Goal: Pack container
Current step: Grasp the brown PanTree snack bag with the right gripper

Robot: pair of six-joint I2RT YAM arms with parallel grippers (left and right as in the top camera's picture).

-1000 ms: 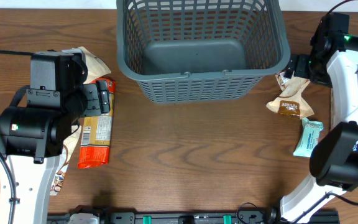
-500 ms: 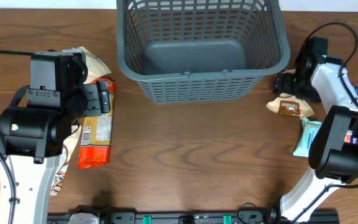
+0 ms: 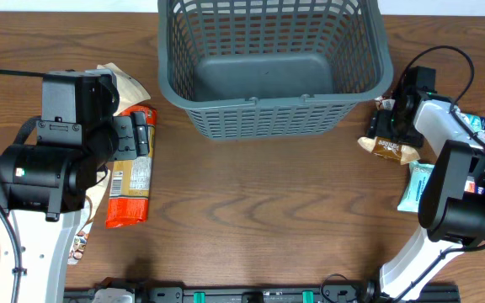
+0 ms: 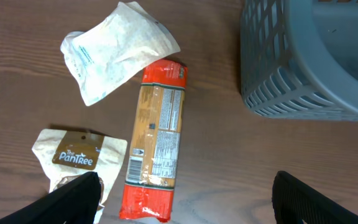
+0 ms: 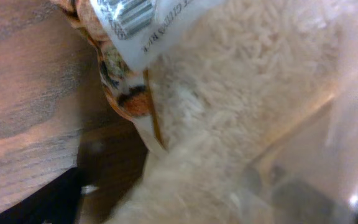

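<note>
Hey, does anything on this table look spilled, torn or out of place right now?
Nothing looks spilled or torn. The basket is empty, and the packs lie loose on the table either side. One oddity: a packet sits so close to the right tool that it fills that wrist view.

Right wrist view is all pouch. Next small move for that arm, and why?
Probably close the jaws on the pouch of rice. The right gripper sits low at it beside the container, the pouch fills the right wrist view, and the container is empty. I cannot tell whether the jaws are already shut.
</note>
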